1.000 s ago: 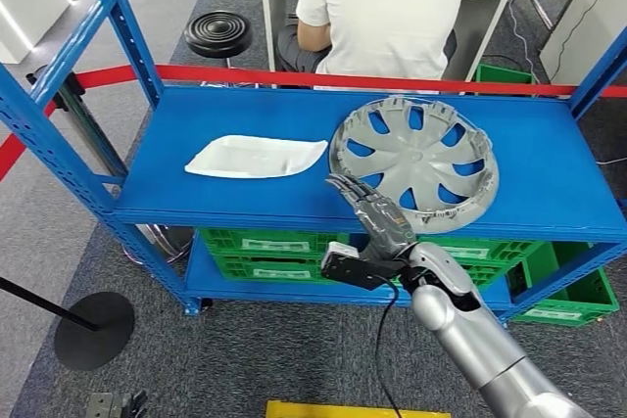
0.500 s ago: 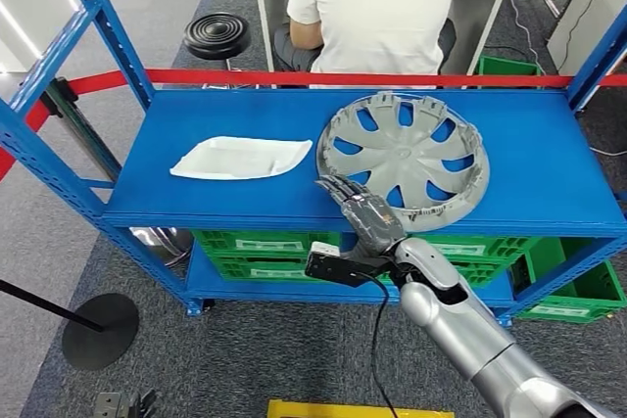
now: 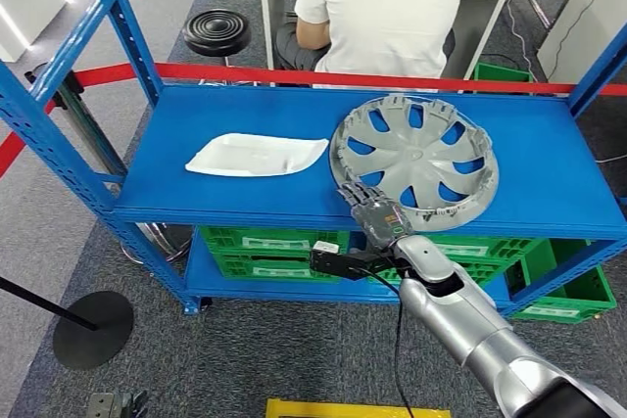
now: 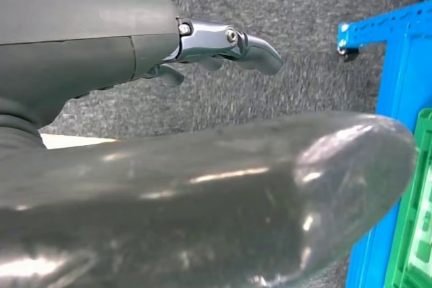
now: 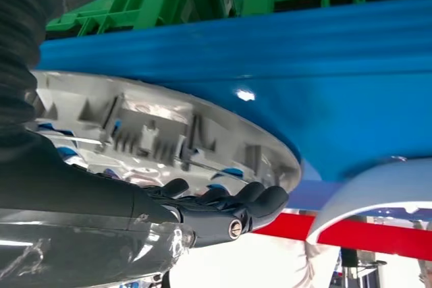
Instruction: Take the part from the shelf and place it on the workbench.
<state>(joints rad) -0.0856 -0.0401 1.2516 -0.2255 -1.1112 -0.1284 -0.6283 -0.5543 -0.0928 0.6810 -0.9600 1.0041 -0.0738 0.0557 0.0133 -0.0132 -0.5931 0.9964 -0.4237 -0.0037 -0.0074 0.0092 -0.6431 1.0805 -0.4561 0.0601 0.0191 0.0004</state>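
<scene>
Nearest the camera, the right hand (image 3: 375,214) reaches over the front lip of the blue shelf (image 3: 221,198), its dark fingers (image 5: 254,202) stretched flat at the near rim of the wheel cover (image 3: 414,161), holding nothing; whether they touch the rim I cannot tell. The left hand (image 4: 229,38) hangs over grey carpet, released, with nothing in it. The wheel cover lies on the shelf's top board, toward its right end: a grey moulded-plastic disc, spoked with open windows, ribbed with clips round the rim. It is probably light, fairly stiff and smooth, so the rim or a spoke window offers the best hold. Left of it lies a white, shallow plastic panel (image 3: 255,156). Beyond the shelf sits a person (image 3: 384,7).
</scene>
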